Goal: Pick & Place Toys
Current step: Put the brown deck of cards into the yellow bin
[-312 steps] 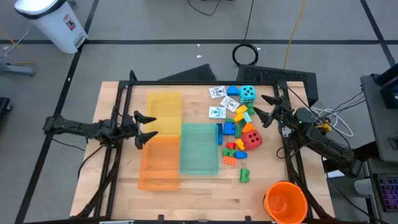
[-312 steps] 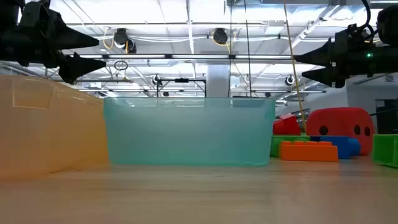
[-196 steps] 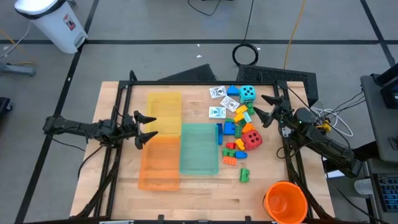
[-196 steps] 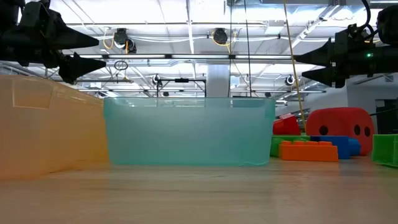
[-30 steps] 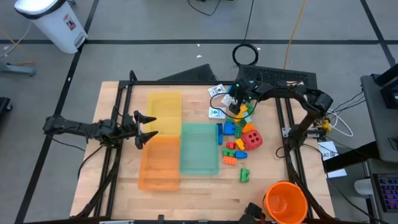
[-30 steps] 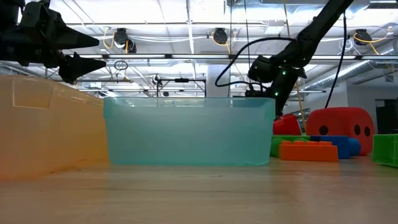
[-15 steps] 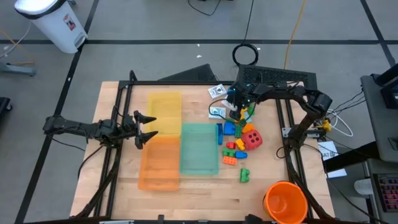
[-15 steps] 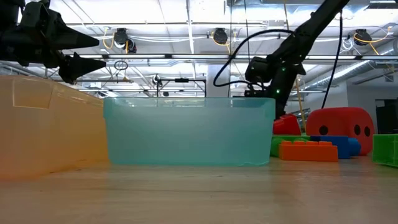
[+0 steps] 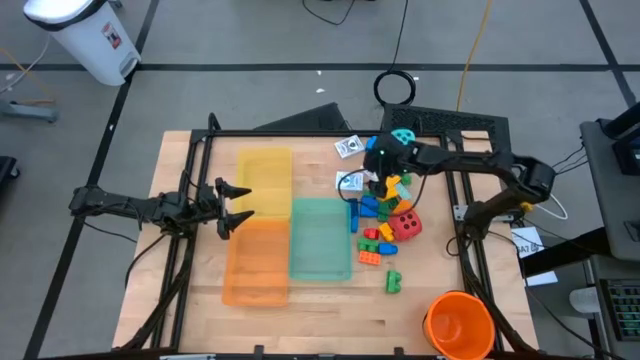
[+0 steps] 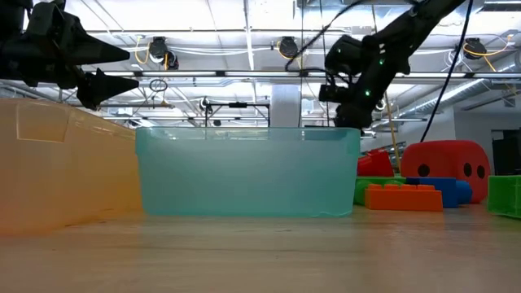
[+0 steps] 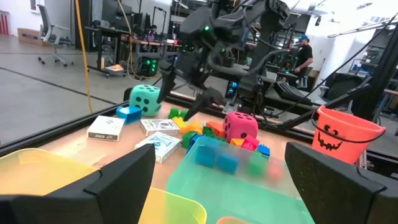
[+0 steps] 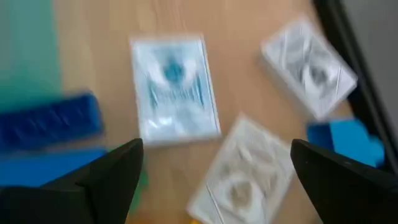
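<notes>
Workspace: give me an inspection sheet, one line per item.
Surface: wooden table.
Job's things: bricks, red die, white cards clustered on the right; none in the trays.
Clutter: yellow tray, orange tray, teal tray, orange bucket.
Grippers: right gripper open above the cards; left gripper open, waiting by the trays.
Cables: loops on the floor.
Surroundings: white bin.

Right wrist view: open right gripper (image 12: pixel 216 177) above the wooden table (image 12: pixel 249 25); three white picture cards (image 12: pixel 175 90) (image 12: pixel 309 64) (image 12: pixel 239 174) at centre and upper right; blue bricks (image 12: pixel 50 121) at left; teal tray (image 12: pixel 28 50) upper left
</notes>
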`<act>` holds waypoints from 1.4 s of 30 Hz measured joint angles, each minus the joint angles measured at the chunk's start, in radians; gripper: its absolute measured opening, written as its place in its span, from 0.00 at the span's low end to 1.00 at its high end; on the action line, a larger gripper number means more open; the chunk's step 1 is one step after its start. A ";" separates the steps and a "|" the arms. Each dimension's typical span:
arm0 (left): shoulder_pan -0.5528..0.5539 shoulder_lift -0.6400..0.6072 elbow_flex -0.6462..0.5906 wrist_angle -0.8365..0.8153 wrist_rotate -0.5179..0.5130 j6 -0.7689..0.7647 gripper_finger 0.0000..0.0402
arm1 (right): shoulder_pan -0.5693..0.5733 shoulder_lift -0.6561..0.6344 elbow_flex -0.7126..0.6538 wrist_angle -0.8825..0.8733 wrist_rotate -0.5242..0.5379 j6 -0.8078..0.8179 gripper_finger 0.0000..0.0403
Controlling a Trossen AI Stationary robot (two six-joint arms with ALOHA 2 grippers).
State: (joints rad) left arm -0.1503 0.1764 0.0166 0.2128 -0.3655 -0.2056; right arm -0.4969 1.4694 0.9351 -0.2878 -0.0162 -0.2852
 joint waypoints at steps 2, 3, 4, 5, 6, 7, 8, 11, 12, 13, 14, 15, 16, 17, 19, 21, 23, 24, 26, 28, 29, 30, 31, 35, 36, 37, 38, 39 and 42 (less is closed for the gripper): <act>0.000 0.000 0.000 -0.001 0.000 0.000 0.90 | -0.006 -0.007 0.001 -0.004 -0.083 0.030 0.94; 0.000 0.000 0.000 0.000 0.000 0.000 0.90 | -0.017 -0.006 0.001 -0.004 -0.158 0.049 0.94; 0.000 0.000 0.000 0.000 0.000 0.000 0.90 | -0.026 -0.004 0.001 -0.006 -0.242 0.067 0.94; 0.000 0.000 0.000 0.000 0.000 0.000 0.90 | -0.036 -0.003 0.000 -0.008 -0.320 0.080 0.94; 0.000 0.000 0.000 -0.001 0.000 0.000 0.90 | -0.042 -0.004 0.000 -0.007 -0.373 0.083 0.94; 0.000 0.000 0.000 -0.001 0.000 0.000 0.90 | -0.047 -0.006 0.001 -0.002 -0.407 0.082 0.94; 0.000 0.000 0.000 0.000 0.000 0.000 0.90 | -0.050 -0.007 0.001 0.000 -0.414 0.079 0.94; 0.000 0.000 0.000 -0.001 0.000 0.000 0.90 | -0.072 -0.005 0.001 -0.001 -0.337 0.088 0.94; 0.000 0.000 0.000 0.000 0.000 0.000 0.90 | -0.082 -0.001 0.001 0.000 -0.274 0.097 0.94; 0.000 0.000 0.000 0.000 0.000 0.000 0.90 | -0.090 0.011 0.003 0.001 -0.212 0.106 0.94; 0.000 0.000 0.000 -0.001 0.000 0.000 0.90 | -0.097 0.028 0.004 0.002 -0.152 0.108 0.94; 0.000 0.000 0.000 -0.001 0.000 0.000 0.90 | -0.104 0.045 0.003 -0.009 -0.110 0.109 0.94; 0.000 0.000 0.000 0.000 0.000 0.000 0.90 | -0.116 0.060 0.002 -0.033 -0.087 0.110 0.94; 0.000 0.000 0.000 0.000 0.000 0.000 0.90 | -0.126 0.076 0.001 -0.051 -0.074 0.109 0.94; 0.000 0.000 0.000 0.000 0.001 0.000 0.90 | -0.147 0.119 0.003 -0.044 -0.061 0.109 0.94; 0.000 0.000 0.000 0.000 0.000 0.000 0.90 | -0.168 0.163 0.003 -0.046 -0.058 0.109 0.94; 0.000 0.000 0.000 -0.001 0.000 0.000 0.90 | -0.184 0.196 0.002 -0.048 -0.048 0.116 0.94; 0.000 0.000 0.000 0.000 0.000 0.000 0.90 | -0.187 0.211 0.005 -0.037 -0.039 0.124 0.94; 0.000 0.000 0.000 -0.001 0.000 0.000 0.90 | -0.190 0.234 0.007 -0.029 -0.026 0.124 0.94; 0.000 0.000 0.000 0.000 0.000 0.000 0.90 | -0.183 0.256 0.007 -0.029 -0.007 0.117 0.94; 0.000 0.000 0.000 0.000 0.000 0.000 0.90 | -0.177 0.261 0.007 -0.030 -0.001 0.112 0.94; 0.000 0.000 0.000 0.000 0.000 0.000 0.90 | -0.173 0.266 0.007 -0.034 0.005 0.104 0.94; 0.000 0.000 0.000 0.000 0.000 0.000 0.90 | -0.168 0.270 0.007 -0.038 0.007 0.096 0.93; 0.000 0.000 0.000 0.000 0.000 0.000 0.90 | -0.148 0.268 0.007 -0.053 -0.005 0.093 0.84; 0.000 0.000 0.000 0.000 0.000 0.000 0.90 | -0.144 0.268 0.006 -0.056 -0.006 0.093 0.81; 0.000 0.000 0.000 0.000 0.000 0.000 0.90 | -0.143 0.268 0.006 -0.059 -0.007 0.092 0.76; 0.000 0.000 0.000 0.000 0.000 0.000 0.90 | -0.143 0.269 0.006 -0.062 -0.013 0.091 0.72; 0.000 0.000 0.000 0.000 0.000 0.000 0.90 | -0.144 0.269 0.005 -0.062 -0.015 0.090 0.68; 0.000 0.000 0.000 0.000 0.000 0.000 0.90 | -0.143 0.269 0.005 -0.062 -0.013 0.076 0.64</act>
State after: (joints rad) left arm -0.1501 0.1761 0.0166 0.2127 -0.3653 -0.2054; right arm -0.6403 1.7382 0.9405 -0.3496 -0.0294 -0.2094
